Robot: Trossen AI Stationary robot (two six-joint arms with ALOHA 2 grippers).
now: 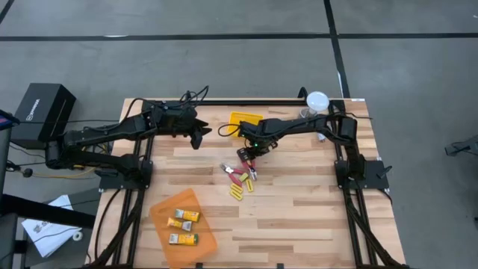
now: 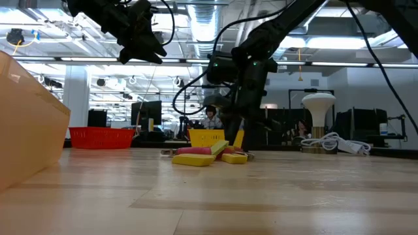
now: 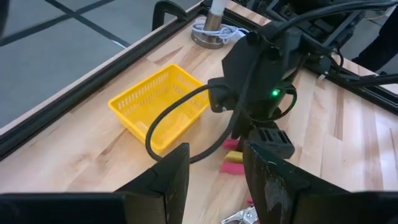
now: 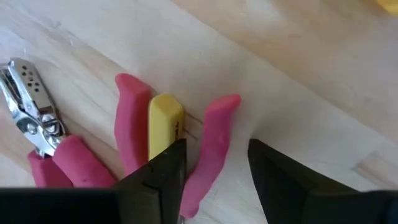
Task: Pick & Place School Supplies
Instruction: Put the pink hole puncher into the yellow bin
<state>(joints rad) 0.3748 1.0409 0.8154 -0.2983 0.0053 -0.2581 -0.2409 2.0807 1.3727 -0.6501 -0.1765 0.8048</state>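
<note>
The loose school supplies (image 1: 240, 178) lie in a small heap at mid-table: pink-handled tools, yellow sticks, and a metal tool head (image 4: 25, 109). In the right wrist view two pink handles (image 4: 214, 140) flank a yellow stick (image 4: 165, 121). My right gripper (image 1: 246, 155) (image 4: 217, 162) is open, low over the heap's far end, with one pink handle running toward the gap between its fingers. Three yellow-and-white packs (image 1: 183, 224) lie flat in the orange tray (image 1: 202, 243). My left gripper (image 1: 200, 137) (image 3: 214, 168) is open and held high, left of the heap.
A yellow basket (image 1: 243, 119) stands just beyond the heap. A white lamp-like object (image 1: 317, 99) with a coiled cable (image 2: 333, 142) sits at the far right corner. A red basket (image 2: 98, 137) shows far left in the low view. Bare wood lies near and right of the heap.
</note>
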